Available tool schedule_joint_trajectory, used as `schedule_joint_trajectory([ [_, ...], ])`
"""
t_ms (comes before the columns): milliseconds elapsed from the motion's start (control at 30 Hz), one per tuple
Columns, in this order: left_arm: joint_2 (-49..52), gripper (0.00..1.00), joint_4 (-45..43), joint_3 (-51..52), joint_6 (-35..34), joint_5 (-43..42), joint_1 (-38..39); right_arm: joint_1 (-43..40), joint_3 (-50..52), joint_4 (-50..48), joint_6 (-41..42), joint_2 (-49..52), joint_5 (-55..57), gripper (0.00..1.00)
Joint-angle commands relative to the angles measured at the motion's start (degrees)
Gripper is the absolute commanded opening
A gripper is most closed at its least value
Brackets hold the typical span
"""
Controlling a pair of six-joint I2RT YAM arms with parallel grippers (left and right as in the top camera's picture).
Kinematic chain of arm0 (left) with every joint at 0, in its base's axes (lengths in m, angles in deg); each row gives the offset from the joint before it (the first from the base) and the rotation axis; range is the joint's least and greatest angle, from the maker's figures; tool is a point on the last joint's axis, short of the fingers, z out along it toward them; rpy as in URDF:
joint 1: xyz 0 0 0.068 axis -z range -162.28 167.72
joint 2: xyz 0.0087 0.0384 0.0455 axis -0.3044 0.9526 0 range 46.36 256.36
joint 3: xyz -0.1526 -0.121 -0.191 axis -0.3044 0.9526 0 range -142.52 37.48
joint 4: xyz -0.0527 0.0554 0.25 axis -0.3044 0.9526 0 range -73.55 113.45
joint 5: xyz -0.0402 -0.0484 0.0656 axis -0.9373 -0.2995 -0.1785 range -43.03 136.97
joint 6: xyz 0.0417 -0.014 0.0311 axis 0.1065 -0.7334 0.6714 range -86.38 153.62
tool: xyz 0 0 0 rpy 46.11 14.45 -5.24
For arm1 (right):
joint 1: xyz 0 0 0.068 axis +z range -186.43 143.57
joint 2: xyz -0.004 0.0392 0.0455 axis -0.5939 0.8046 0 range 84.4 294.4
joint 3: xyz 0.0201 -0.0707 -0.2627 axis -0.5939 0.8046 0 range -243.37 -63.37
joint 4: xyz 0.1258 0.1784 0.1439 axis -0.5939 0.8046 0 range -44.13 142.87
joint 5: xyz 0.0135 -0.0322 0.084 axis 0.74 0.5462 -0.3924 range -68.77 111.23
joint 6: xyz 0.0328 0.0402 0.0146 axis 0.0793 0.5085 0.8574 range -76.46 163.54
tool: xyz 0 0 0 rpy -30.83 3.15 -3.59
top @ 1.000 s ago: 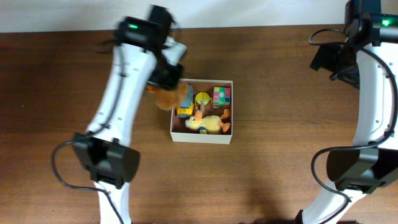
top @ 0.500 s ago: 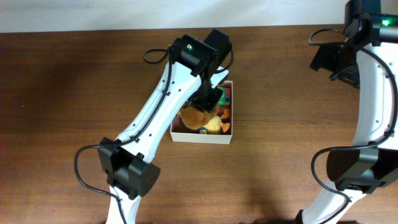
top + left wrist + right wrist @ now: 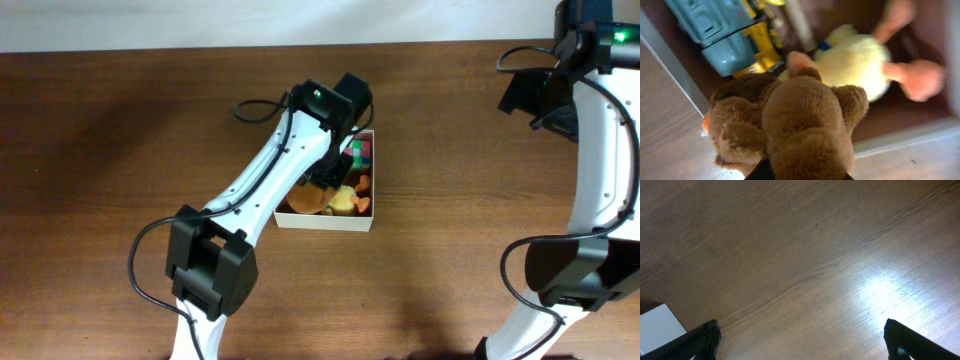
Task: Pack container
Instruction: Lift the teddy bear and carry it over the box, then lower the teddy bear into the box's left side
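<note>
Container: we saw it on the table, under the left arm.
Left fingers: nearly closed, gripping a brown plush bear over the container's left part.
Right fingers: spread wide, empty, well right of the container.
Inside the container: yellow duck, blue-and-yellow truck.

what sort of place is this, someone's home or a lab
Most likely a robotics lab bench, not a home: a white left arm and right arm stand at a wooden table, with a container of small toys, including a brown plush toy.
</note>
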Motion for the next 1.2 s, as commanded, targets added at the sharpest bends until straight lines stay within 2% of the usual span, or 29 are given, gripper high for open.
schedule_joint_trajectory([
  [0,-1.7,0.02,-1.62,2.69,-6.6,7.63,-0.2,-0.15,0.31,0.0,0.68,0.39,0.92,0.99],
  [200,-1.7,0.02,-6.27,6.14,-13.51,9.75,-0.52,-0.15,0.31,0.0,0.68,0.39,0.94,0.98],
  [433,-1.7,0.03,-9.81,9.33,-15.19,7.34,-0.46,-0.15,0.31,0.0,0.68,0.39,0.92,0.99],
  [533,-1.75,0.13,-10.36,9.27,-15.17,6.38,-0.46,-0.15,0.31,0.0,0.68,0.39,0.92,0.99],
  [667,-1.9,0.31,-9.25,7.17,-15.15,6.4,-0.48,-0.15,0.31,0.0,0.68,0.39,0.92,0.99],
  [767,-2.47,0.37,-7.02,3.52,-15.15,6.43,-0.52,-0.15,0.31,0.0,0.68,0.39,0.92,0.99],
  [933,-4.44,0.41,-2.84,-2.91,-15.1,7.41,-0.5,-0.15,0.31,0.0,0.68,0.39,0.92,0.99],
  [1167,-5.51,0.4,-0.04,-2.64,-15.08,7.93,-0.52,-0.15,0.31,0.0,0.68,0.39,0.92,0.99],
])
